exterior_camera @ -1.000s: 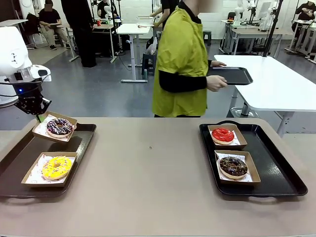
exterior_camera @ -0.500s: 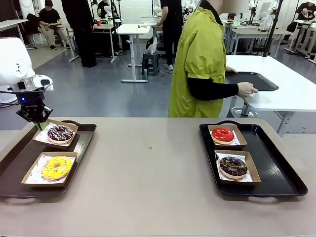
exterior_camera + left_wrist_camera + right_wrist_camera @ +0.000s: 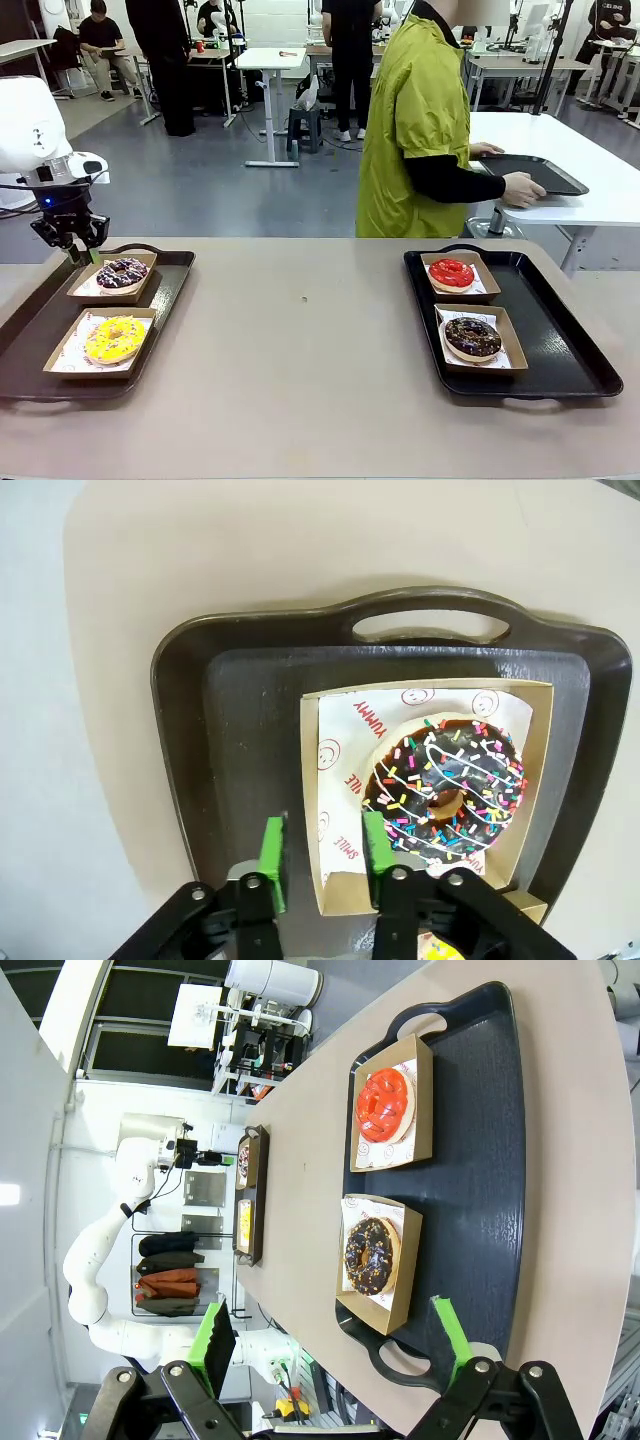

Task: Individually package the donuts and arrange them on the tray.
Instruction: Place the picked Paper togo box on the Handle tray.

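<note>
On the left tray (image 3: 170, 285) sit two cardboard boxes, the far one holding the sprinkled dark donut (image 3: 122, 271) and the near one the yellow donut (image 3: 115, 338). My left gripper (image 3: 72, 250) hangs at the far box's left end. In the left wrist view the left gripper (image 3: 322, 845) is open, its green pads (image 3: 272, 865) straddling the box wall without touching it, and the sprinkled donut (image 3: 448, 792) lies flat. The right tray (image 3: 560, 340) carries the boxed red donut (image 3: 451, 272) and chocolate donut (image 3: 472, 337). My right gripper (image 3: 330, 1330) is open, well above that tray.
A person in a green apron (image 3: 415, 130) stands beyond the far edge, turned away, hands on a black tray (image 3: 535, 170) on a white side table. Bare tabletop (image 3: 300, 340) lies between the two trays.
The sprinkled donut's box, lifted and tilted a second ago, now rests flat on the left tray. My left gripper has let go of it. The person has stepped to the right.
</note>
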You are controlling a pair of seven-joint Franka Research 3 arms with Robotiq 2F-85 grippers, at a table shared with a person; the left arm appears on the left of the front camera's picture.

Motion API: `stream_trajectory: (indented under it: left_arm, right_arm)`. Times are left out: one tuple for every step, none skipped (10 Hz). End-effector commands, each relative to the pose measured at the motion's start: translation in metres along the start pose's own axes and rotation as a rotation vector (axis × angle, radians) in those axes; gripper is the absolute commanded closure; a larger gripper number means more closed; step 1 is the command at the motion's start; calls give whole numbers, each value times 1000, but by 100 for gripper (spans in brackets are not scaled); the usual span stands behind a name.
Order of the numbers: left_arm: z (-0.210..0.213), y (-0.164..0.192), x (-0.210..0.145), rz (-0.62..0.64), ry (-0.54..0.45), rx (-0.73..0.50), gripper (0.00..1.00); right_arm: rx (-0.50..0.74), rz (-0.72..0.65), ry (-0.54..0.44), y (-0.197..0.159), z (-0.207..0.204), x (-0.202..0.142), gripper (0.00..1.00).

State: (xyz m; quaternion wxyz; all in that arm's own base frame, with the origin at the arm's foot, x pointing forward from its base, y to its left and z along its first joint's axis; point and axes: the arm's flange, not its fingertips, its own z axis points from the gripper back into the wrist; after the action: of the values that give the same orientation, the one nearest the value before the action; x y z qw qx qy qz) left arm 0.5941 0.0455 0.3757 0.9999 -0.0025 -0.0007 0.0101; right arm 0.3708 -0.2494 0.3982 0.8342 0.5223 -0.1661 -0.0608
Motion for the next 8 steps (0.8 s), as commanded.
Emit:
stream_trajectory:
  left_arm:
    - [6,3,-3,-22,-12,-18,0]
    - [8,4,-2,-24,-13,-22,0]
    - [9,4,-2,-25,-12,-28,39]
    - [9,3,-4,-27,-8,-33,30]
    - [10,4,-4,-29,-4,-38,20]
    - [11,5,-3,-27,8,-53,15]
    - [15,10,-7,-7,20,-112,15]
    - [27,19,-17,26,29,-209,15]
  right_arm:
    - [-3,-23,0,1,0,1,0]
    - [-3,-23,0,1,0,1,0]
    - [-3,-23,0,1,0,1,0]
    - [-3,-23,0,1,0,1,0]
    - [-3,-23,0,1,0,1,0]
    - [-3,-23,0,1,0,1,0]
    - [-3,-23,0,1,0,1,0]
    - [-3,-23,0,1,0,1,0]
